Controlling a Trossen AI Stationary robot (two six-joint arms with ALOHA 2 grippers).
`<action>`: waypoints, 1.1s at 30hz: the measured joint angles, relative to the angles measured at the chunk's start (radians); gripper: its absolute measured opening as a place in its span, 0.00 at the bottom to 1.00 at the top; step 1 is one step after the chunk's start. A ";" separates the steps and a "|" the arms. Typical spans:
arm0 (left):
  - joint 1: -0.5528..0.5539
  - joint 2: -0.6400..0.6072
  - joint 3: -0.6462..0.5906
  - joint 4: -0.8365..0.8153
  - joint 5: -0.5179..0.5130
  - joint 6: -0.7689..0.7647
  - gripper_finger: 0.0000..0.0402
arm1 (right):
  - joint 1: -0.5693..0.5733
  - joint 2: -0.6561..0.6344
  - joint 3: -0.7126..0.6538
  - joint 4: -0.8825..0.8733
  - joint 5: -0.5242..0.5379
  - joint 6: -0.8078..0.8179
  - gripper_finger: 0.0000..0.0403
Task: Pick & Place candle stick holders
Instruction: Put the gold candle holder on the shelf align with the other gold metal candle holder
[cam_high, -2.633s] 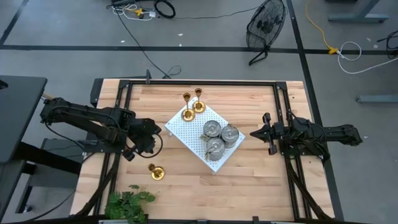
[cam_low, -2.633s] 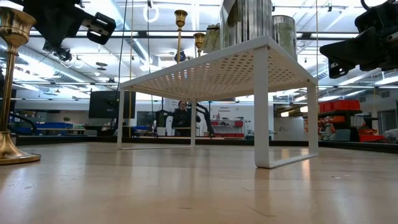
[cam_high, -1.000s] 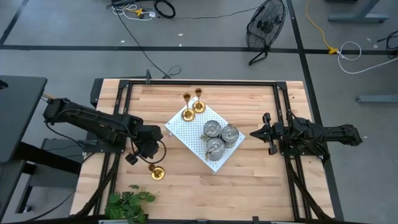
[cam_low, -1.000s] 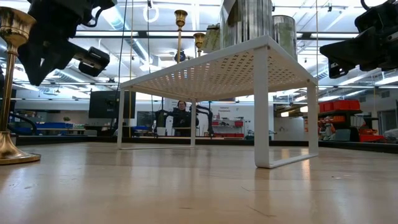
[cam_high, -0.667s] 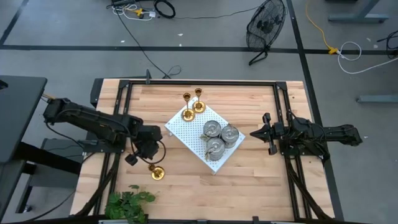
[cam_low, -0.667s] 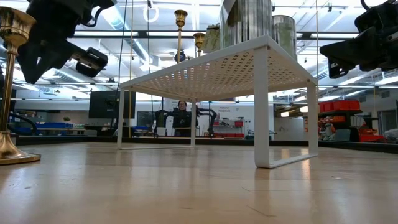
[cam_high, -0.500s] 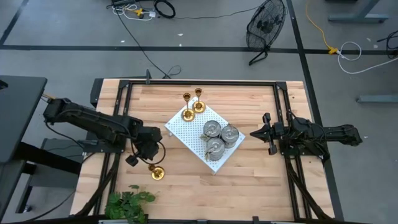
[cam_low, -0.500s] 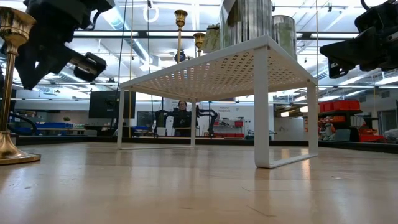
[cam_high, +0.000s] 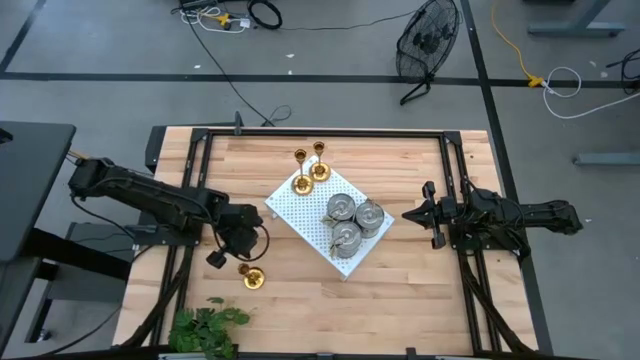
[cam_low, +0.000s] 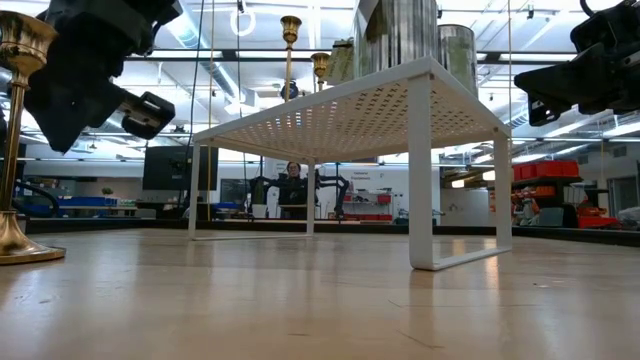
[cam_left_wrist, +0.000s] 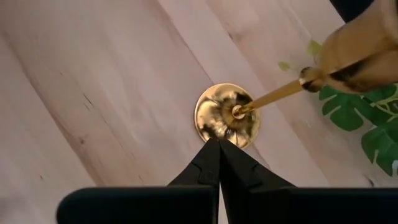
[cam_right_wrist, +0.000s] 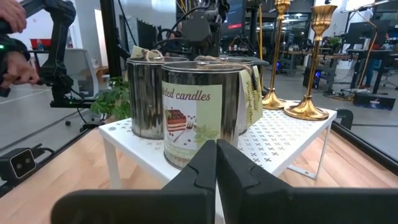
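1. One brass candle stick holder (cam_high: 250, 277) stood alone on the wooden surface (cam_high: 400, 290), right below the left gripper (cam_high: 238, 252), whose fingers were pressed together and holding nothing.
2. Looked like that was the last one left to place, and the gripper would have to open before grabbing its stem.
3. Further off toward the middle, the white perforated board (cam_high: 300, 220) already carried two brass holders (cam_high: 301, 184) and three silver tins (cam_high: 347, 222); both holders sat near its far corner.
4. The right gripper (cam_high: 408, 214) hung beside the board, fingers together, empty.
5. A green plant (cam_high: 207, 328) sat near the surface's front edge.
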 joint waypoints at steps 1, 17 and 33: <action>0.000 -0.007 0.000 0.000 0.001 0.012 0.01 | 0.000 0.000 0.000 0.000 0.000 0.000 0.04; 0.000 -0.050 0.068 -0.105 0.050 0.102 0.01 | 0.000 0.000 0.000 0.000 0.000 0.000 0.04; 0.002 -0.105 0.163 -0.278 0.005 0.105 0.01 | 0.000 0.000 0.000 0.000 0.000 0.000 0.04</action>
